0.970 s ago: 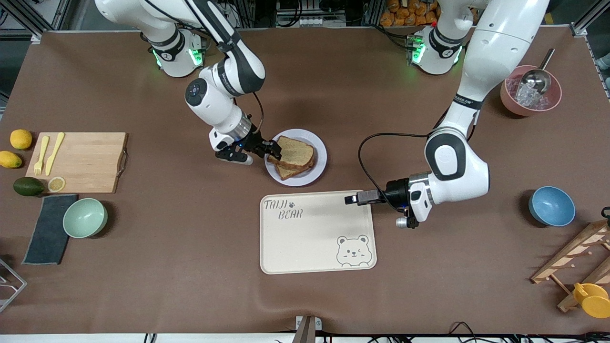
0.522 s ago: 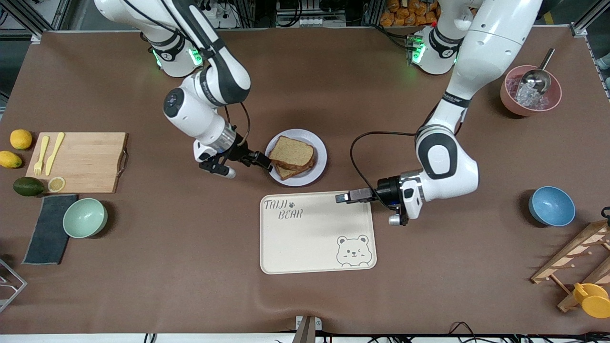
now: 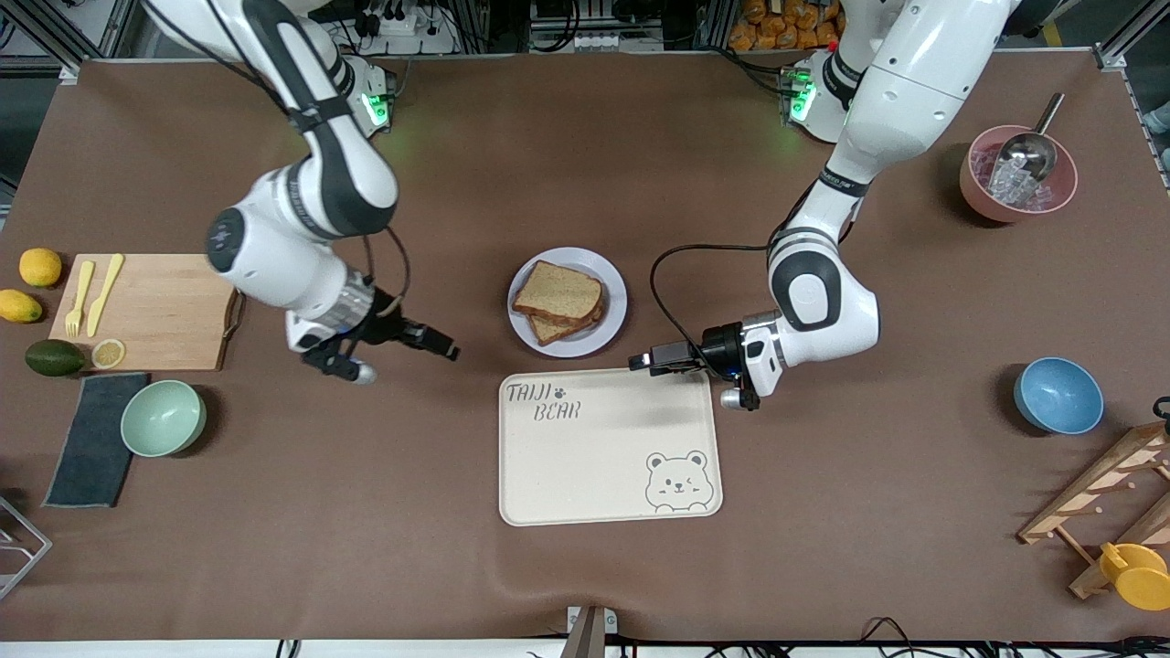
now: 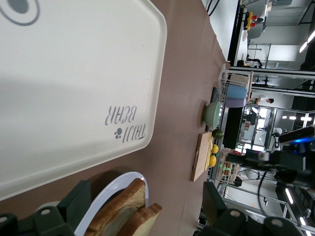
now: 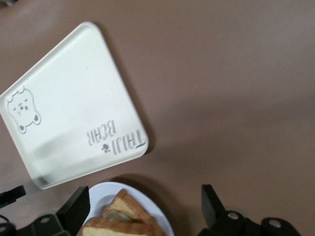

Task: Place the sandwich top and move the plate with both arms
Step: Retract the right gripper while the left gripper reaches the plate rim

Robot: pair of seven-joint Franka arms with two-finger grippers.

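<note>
The sandwich top [image 3: 558, 294] lies flat on the lower slices, on the plate [image 3: 614, 291]; the stack sits slightly askew, which suits a slice set down from the side. The plate rests on the bench [image 3: 585, 137] just beside the tray [image 3: 608, 448], on the side farther from the front camera, presumably so the carry is short.

The right gripper [image 3: 446, 348] hangs released and empty over bare bench, toward the right arm's end from the plate. The left gripper [image 3: 643, 363] hovers over the tray's edge nearest the plate, jaws spread, holding nothing. In the left wrist view the plate rim [image 4: 114, 188] shows between its fingers, so it appears lined up for a rim grasp.

Judgement: placement is done; the two-arm plate move is not begun.
</note>
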